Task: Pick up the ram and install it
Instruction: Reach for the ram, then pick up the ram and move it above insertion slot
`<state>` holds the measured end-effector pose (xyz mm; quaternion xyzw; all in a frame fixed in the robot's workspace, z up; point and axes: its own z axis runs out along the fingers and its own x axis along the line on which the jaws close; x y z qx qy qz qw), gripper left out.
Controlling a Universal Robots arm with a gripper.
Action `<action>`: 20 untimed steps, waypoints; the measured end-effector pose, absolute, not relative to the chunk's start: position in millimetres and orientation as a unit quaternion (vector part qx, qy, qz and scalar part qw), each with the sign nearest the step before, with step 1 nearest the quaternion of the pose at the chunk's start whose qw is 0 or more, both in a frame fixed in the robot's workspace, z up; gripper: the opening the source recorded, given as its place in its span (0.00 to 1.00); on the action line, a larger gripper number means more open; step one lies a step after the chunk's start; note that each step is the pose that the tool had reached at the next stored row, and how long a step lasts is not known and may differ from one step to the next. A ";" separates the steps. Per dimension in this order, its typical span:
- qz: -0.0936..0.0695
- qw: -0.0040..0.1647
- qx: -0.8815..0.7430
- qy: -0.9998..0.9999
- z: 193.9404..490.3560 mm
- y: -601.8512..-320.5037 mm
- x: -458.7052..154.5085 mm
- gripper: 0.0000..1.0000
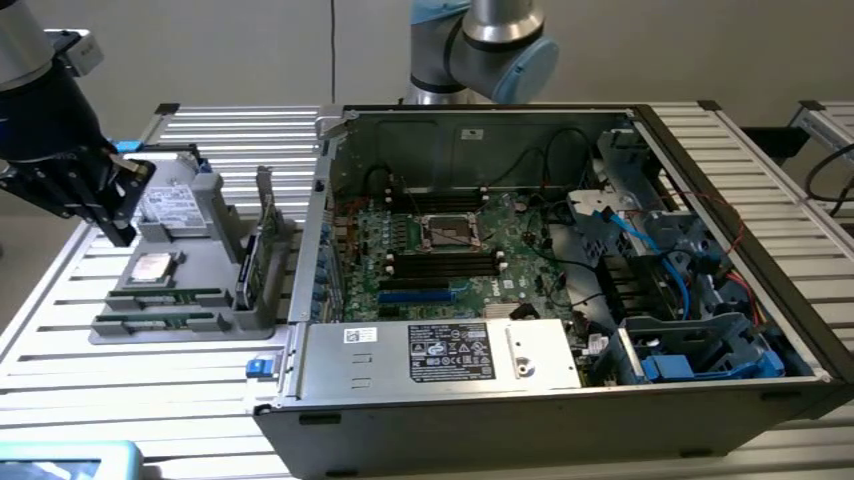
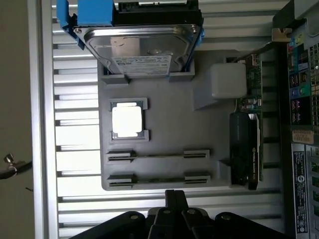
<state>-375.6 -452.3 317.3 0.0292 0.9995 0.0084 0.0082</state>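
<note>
Two ram sticks, thin and green, lie in holders on the grey tray point(image 1: 200, 265): one ram stick point(image 1: 167, 297) point(image 2: 158, 155) and a second ram stick point(image 1: 156, 323) point(image 2: 158, 178) closer to the tray's edge. My black gripper point(image 1: 120, 232) point(image 2: 174, 195) hangs above the tray's near end on the exterior view's left. Its fingers are shut together with nothing between them. It is apart from both sticks. The open computer case point(image 1: 561, 400) shows the motherboard point(image 1: 447, 260) with long black slots beside the processor socket point(image 1: 450, 232).
On the tray also sit a hard drive point(image 2: 142, 45), a square processor chip point(image 2: 127, 121) and an upright expansion card point(image 1: 263, 235) point(image 2: 246, 144). The tray and the case rest on a slatted metal table point(image 1: 134, 400). Cables and drive cages fill the case's right side.
</note>
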 end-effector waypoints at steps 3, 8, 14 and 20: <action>0.008 0.008 0.027 1.000 316.0 -452.0 -381.7 0.11; 0.008 0.008 0.026 1.000 315.9 -451.9 -381.7 0.11; 0.008 0.008 0.026 1.000 315.9 -451.8 -381.7 0.11; 0.009 0.008 -0.021 1.000 315.9 -451.6 -381.8 0.11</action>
